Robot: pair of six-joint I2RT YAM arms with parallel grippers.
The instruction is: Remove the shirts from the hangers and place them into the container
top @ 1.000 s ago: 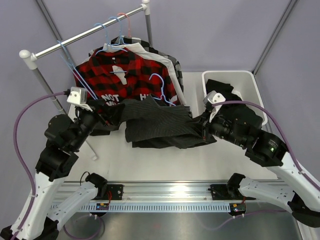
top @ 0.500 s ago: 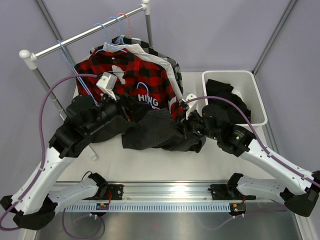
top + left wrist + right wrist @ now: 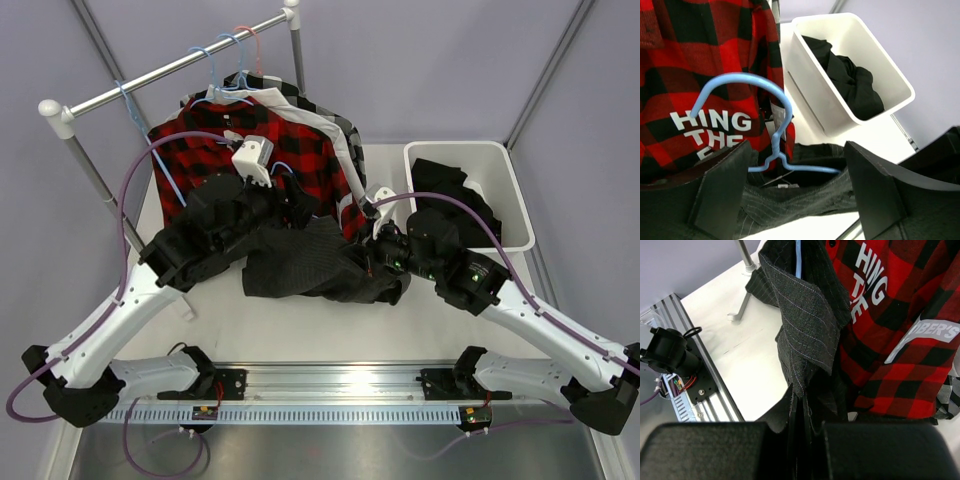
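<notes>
A charcoal pinstriped shirt [image 3: 300, 265] hangs bunched between my arms, still on a light-blue hanger [image 3: 771, 150]. My left gripper [image 3: 797, 187] is open; its fingers [image 3: 725, 185] stand either side of the hanger's neck, just below it, without touching. From the top view the left gripper [image 3: 297, 203] sits in front of the red-black plaid shirt [image 3: 190, 150]. My right gripper [image 3: 802, 425] is shut on the pinstriped shirt [image 3: 805, 330], pinching a fold near its lower edge [image 3: 358, 262]. The white container [image 3: 512, 190] at right holds a black shirt [image 3: 450, 195].
The plaid shirt and others behind it hang on blue and pink hangers [image 3: 222, 65] from a metal rail [image 3: 165, 72] on grey posts. One post's foot [image 3: 742, 310] stands on the white table. An aluminium rail [image 3: 330, 385] runs along the near edge.
My left arm has swung right and forward to the hanger, jaws narrowing slightly. The right gripper has carried its fold of the pinstriped shirt leftward, so the shirt has bunched up.
</notes>
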